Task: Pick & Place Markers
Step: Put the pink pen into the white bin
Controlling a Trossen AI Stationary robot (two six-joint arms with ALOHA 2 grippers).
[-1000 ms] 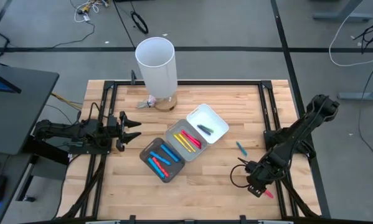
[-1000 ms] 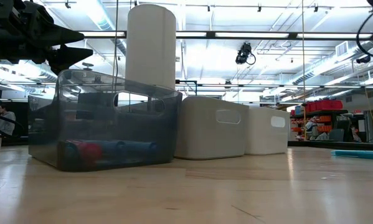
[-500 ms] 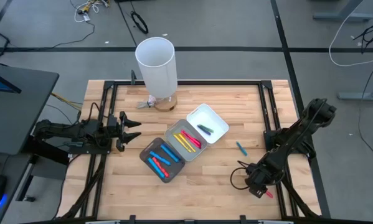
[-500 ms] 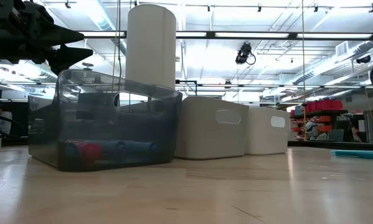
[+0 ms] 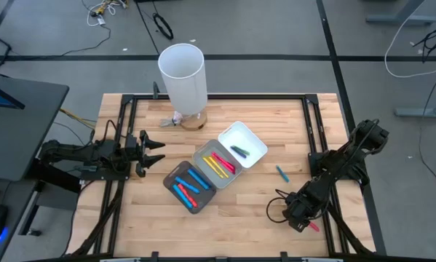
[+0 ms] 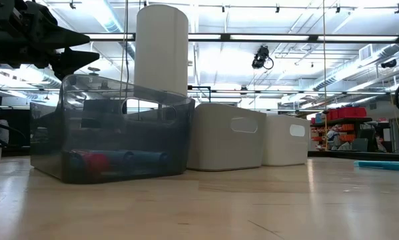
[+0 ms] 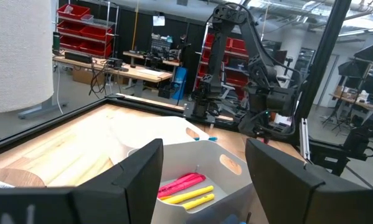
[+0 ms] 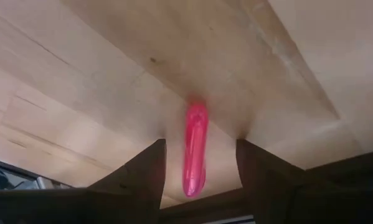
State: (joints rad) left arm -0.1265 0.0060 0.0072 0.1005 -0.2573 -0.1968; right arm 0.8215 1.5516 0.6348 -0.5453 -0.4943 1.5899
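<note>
The right gripper [image 5: 307, 220] is low over the table [image 5: 254, 196], down at about 5 o'clock from the trays. Its two fingers [image 8: 139, 177] are spread apart, and a pink marker [image 8: 195, 149] lies flat on the wood in the gap between them. It does not hold the pink marker yet. To do this well, I think it should keep the pink marker in the middle of the gap, go down until the fingers almost touch the wood, then squeeze gently and lift straight up. A blue marker [image 5: 281, 172] lies alone on the wood at about 3 o'clock from the trays. The left gripper [image 5: 153, 151] waits at about 9 o'clock, partly open and holding nothing
</note>
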